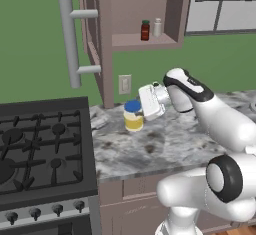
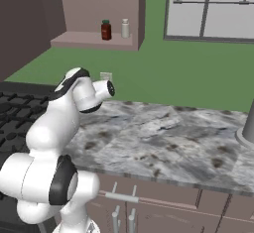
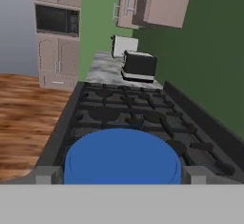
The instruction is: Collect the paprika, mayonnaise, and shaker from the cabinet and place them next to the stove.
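The left base view shows the mayonnaise upright at the marble counter just beside the stove, with the gripper close against it at its 2 o'clock; in the right base view the arm hides the jar. The hand view looks down over the jar's blue lid with the stove's grates beyond it at 12 o'clock, and past them a black toaster and a white appliance on the far counter. Three containers in all: one mayonnaise at the gripper, one paprika and one shaker side by side on the shelf of the open cabinet, well above the jar. The jaws stand wide, one fingertip on each side of the lid; I cannot tell if they touch it.
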### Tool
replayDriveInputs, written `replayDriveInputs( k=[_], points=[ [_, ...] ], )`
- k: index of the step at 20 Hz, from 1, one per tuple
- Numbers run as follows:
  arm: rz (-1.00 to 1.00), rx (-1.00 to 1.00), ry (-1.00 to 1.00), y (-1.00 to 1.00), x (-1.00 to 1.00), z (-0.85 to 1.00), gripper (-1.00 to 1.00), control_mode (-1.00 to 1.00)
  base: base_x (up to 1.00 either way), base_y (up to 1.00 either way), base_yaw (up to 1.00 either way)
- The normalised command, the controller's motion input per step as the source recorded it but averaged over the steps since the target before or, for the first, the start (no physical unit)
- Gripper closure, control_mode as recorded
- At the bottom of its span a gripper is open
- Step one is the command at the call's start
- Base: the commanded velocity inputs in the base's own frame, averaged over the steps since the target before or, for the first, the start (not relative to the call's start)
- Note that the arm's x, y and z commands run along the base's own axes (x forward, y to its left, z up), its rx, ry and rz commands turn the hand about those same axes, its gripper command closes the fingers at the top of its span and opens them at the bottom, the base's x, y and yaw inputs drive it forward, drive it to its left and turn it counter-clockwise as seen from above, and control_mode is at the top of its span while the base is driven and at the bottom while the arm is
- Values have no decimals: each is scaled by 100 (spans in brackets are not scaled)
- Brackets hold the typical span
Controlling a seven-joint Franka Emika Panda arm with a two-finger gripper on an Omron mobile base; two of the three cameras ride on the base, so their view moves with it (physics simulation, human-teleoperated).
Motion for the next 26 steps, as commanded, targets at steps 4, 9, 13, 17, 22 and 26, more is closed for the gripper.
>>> replayDriveInputs(
  k=[4, 9, 13, 17, 22, 26],
  points=[
    [1, 0, 0, 32, 23, -56, 100, -100, 0, 0, 0],
    [0, 3, 0, 31, 24, -49, 100, -100, 0, 0, 0],
    [0, 3, 0, 24, 29, -30, 100, -100, 0, 0, 0],
    [0, 1, 0, 24, 35, -21, 100, -100, 0, 0, 0],
    [0, 1, 0, 25, 35, -17, 100, -100, 0, 0, 0],
    [0, 0, 0, 26, 34, -26, 100, -100, 0, 0, 0]
  ],
)
